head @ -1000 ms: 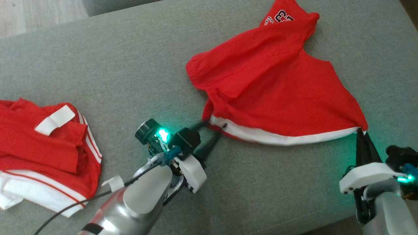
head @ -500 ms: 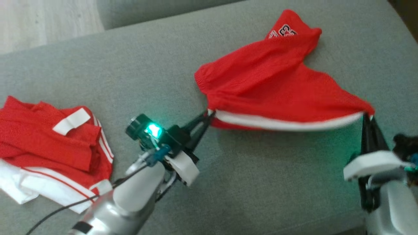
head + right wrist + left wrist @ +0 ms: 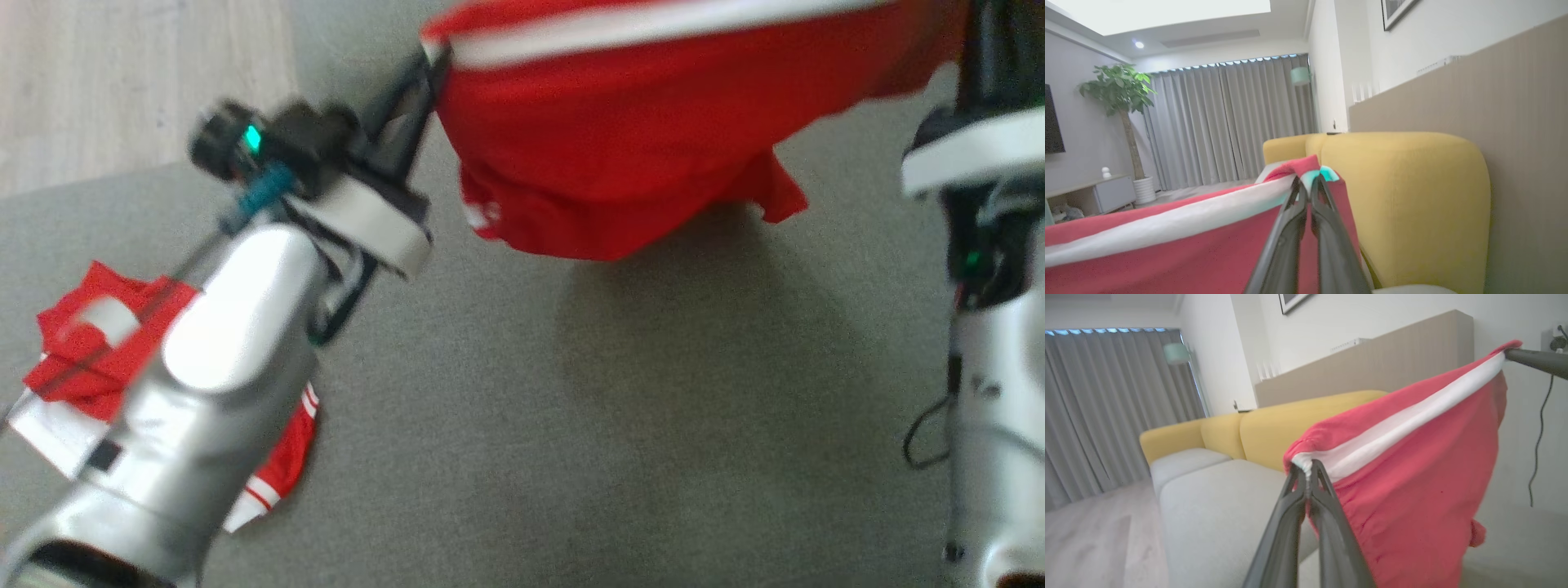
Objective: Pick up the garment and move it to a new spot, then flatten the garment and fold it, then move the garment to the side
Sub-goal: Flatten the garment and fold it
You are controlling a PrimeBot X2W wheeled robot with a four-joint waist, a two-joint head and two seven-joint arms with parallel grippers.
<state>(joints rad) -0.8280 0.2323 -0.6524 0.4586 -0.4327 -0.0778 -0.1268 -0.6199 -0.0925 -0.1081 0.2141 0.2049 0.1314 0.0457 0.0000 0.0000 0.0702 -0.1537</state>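
Left gripper (image 3: 1306, 474) and right gripper (image 3: 1308, 183) each clamp the hanging garment (image 3: 620, 147) over the grey cushion (image 3: 571, 425), other red clothes (image 3: 59, 374) lying beside.

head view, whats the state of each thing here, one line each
garment: off the cushion, hanging stretched in the air
left gripper: shut on the garment's white band
right gripper: shut on the band's other end
pile: lying on the cushion, untouched

You have open grey cushion (image 3: 612, 425) under the hanging red garment (image 3: 620, 163). On your left a pile of red-and-white clothes (image 3: 73, 376) lies out of the way. A yellow sofa back (image 3: 1404, 204) rises beyond the garment's right end.
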